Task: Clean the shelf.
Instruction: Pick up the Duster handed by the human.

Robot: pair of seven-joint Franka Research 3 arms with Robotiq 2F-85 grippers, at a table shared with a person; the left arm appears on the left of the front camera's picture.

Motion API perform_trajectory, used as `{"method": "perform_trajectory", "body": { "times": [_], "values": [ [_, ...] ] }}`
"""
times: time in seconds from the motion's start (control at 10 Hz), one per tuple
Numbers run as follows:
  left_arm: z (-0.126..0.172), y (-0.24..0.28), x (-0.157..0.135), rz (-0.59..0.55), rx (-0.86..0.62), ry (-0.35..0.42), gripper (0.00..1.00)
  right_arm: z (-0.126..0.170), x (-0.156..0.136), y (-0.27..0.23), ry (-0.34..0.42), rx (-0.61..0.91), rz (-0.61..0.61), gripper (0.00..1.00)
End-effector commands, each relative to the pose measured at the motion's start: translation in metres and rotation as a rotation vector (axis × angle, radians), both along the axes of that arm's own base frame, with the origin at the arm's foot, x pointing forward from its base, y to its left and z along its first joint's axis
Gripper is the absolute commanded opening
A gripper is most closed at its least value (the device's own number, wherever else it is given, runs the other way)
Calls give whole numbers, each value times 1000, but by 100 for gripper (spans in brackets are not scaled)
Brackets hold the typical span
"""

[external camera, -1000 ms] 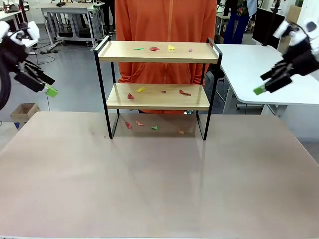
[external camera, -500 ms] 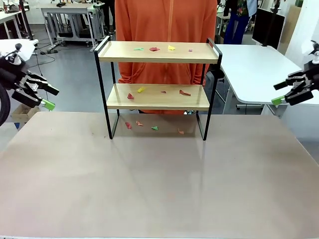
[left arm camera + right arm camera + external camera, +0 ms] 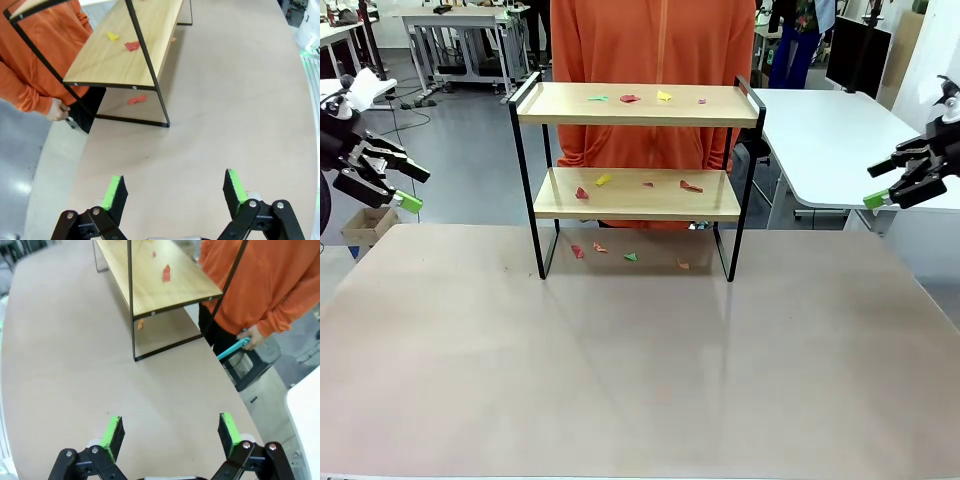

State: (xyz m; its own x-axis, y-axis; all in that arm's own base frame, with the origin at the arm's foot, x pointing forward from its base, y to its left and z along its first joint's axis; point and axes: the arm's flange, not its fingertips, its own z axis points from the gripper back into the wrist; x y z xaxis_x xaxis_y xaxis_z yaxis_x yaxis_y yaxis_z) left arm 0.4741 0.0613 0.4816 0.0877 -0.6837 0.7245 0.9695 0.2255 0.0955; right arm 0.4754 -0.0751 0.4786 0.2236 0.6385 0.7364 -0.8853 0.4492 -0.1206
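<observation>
Light wood in a thin black frame, the shelf [image 3: 638,117] stands in the upper middle of the front view, on the far part of the brown table [image 3: 640,380], just in front of a person in an orange top [image 3: 655,40]. Small coloured paper scraps [image 3: 630,98] lie on both boards and on the table under the lower one. The left gripper [image 3: 418,190] hangs at the left edge of the frame and the right gripper [image 3: 871,186] at the right edge, both well apart from the shelf. Each has its fingers spread wide with nothing between the green pads. In the right wrist view the person's hand [image 3: 252,336] holds a teal stick-like thing [image 3: 232,348]; what it is I cannot tell. The cleaning looks not yet begun: the grippers are not nearing the shelf. The next move calls for bringing one arm in level with a board, clear of the frame, then pinching thin flat scraps or first taking a tool.
</observation>
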Motion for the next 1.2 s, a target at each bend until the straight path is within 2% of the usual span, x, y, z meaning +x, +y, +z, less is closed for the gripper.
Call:
{"method": "perform_trajectory", "body": {
  "times": [0.0, 0.1, 0.2, 0.3, 0.4, 0.5, 0.7, 0.9, 1.1],
  "values": [
    [-14, 39, 61, -34, -135, 123, 100, -4, 55, -34, 49, 160, 27, 100],
    [-27, 55, 83, -46, -183, 138, 100, -10, 76, -50, 68, 239, 65, 100],
    [-39, 66, 99, -80, -232, 117, 100, -17, 93, -64, 64, 305, 103, 100],
    [-52, 77, 114, -121, -286, 76, 100, -25, 109, -80, 30, 343, 115, 100],
    [-62, 86, 120, -195, -378, 48, 100, -35, 117, -89, 29, 406, 167, 100],
    [-71, 94, 125, -223, -428, -2, 100, -45, 125, -99, 11, 437, 200, 100],
    [-81, 99, 118, -275, -497, -108, 100, -60, 126, -118, -31, 452, 230, 100],
    [-83, 101, 112, -307, -542, -158, 100, -69, 123, -129, -28, 484, 252, 100],
    [-86, 101, 109, -259, -575, -183, 100, -67, 118, -142, -59, 501, 252, 100]
  ]
}}
